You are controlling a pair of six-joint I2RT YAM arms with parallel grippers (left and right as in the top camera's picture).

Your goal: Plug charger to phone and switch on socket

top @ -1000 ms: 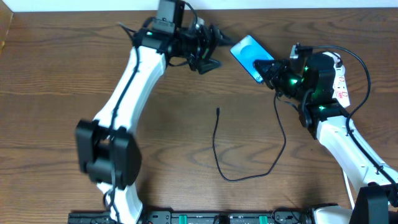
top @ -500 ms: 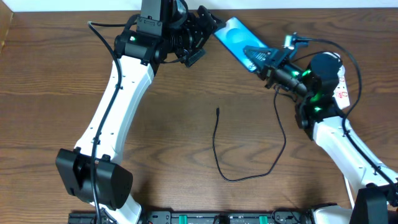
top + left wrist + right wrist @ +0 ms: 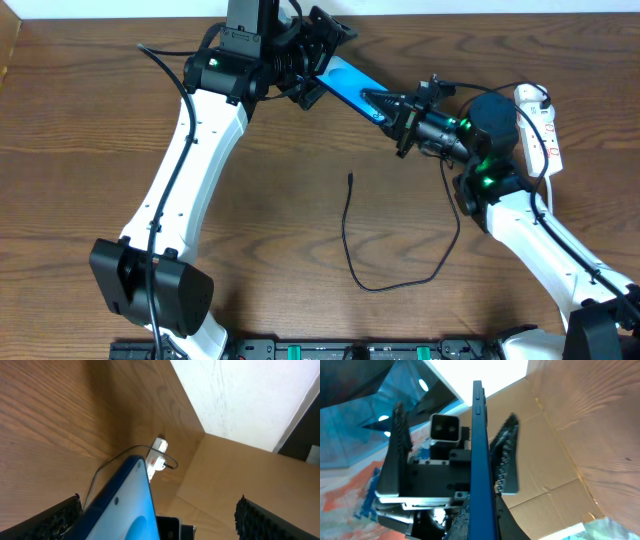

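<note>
Phone [image 3: 350,86] is off the tabletop [image 3: 100,150], clenched at one end by the right hand [image 3: 388,106]. Left hand [image 3: 322,65] is released, jaws wide astride the other end. It should close squarely on the edges. Charger [image 3: 400,283] is plugged into the socket, its cable's free end loose on the tabletop. No containers seen.

Two robot arms at a wooden surface share one livery of white shells and black joints. The left arm [image 3: 190,150] carries a boxy black housing at its lower end. The right arm [image 3: 545,235] has a rounded black motor casing near its wrist. Small green lights glow on the right arm, and thin black cables trail along the links. The left claw [image 3: 322,58] is black, its fingers [image 3: 55,520] faced with rough, knobbly pads, behind them a pale square camera block [image 3: 445,427]. The right claw [image 3: 392,108] is black too.
</note>
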